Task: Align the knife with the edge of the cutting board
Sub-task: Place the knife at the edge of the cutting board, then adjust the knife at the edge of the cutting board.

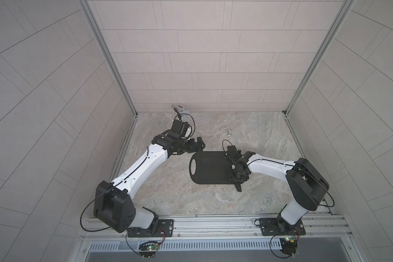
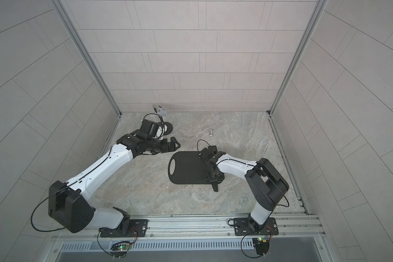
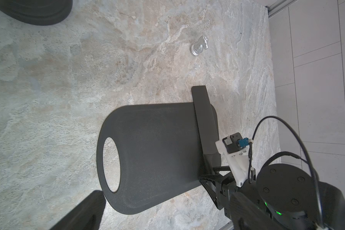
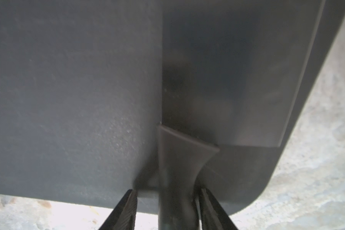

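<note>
At three o'clock on the cutting board (image 1: 210, 167), my right fingers (image 4: 126, 211) straddle the knife (image 3: 204, 119) handle, released; it looks stiff, light, slick, so I'd grip there.

I count one cutting board (image 1: 209, 167); one knife (image 3: 203, 119); one desk lamp; one small silver figurine (image 3: 199, 47); two robot arms (image 1: 143, 163).
</note>
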Controlling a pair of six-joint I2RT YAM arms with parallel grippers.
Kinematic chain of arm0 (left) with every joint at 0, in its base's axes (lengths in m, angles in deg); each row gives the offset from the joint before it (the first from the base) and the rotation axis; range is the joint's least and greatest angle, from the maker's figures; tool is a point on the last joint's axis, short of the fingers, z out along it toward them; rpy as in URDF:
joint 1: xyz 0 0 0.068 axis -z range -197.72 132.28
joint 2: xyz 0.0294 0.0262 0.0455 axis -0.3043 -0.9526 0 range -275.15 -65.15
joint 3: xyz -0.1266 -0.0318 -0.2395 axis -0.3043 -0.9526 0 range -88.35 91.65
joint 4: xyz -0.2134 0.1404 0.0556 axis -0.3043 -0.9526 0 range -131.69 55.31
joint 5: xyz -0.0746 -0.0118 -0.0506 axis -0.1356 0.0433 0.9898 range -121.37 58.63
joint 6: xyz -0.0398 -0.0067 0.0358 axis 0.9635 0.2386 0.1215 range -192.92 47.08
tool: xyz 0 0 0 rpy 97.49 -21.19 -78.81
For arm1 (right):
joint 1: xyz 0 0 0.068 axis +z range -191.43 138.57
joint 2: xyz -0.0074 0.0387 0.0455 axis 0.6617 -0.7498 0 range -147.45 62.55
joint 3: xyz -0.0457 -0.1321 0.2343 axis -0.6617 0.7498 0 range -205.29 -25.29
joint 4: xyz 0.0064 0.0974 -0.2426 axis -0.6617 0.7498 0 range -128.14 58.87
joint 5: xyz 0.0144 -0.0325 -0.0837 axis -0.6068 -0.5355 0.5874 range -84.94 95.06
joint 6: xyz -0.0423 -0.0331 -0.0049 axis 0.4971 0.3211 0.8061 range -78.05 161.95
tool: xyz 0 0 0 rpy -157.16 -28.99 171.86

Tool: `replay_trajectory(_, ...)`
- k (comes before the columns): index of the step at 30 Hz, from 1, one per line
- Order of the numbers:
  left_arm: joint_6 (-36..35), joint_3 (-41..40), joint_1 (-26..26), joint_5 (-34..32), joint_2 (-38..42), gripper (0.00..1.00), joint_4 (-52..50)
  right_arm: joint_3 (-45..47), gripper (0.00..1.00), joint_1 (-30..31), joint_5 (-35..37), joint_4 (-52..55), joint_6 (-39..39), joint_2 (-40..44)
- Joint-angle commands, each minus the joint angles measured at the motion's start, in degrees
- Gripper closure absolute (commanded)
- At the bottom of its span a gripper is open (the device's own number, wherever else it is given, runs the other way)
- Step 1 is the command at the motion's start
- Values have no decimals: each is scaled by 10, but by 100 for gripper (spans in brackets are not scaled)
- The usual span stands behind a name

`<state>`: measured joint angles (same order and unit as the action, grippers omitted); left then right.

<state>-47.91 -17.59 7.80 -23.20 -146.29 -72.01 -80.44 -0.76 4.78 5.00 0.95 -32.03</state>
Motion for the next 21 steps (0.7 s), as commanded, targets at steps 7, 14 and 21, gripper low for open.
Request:
replay_trajectory(7,-5,-5,4,4,7,0,1,18,52,18,21,24,-19,28)
replay_trajectory(14,-7,-6,3,3,7,0,1,16,62,24,33,27,-24,23)
replay_trajectory(21,-7,-5,3,2,8,0,1,9,74,35,50,38,-32,32)
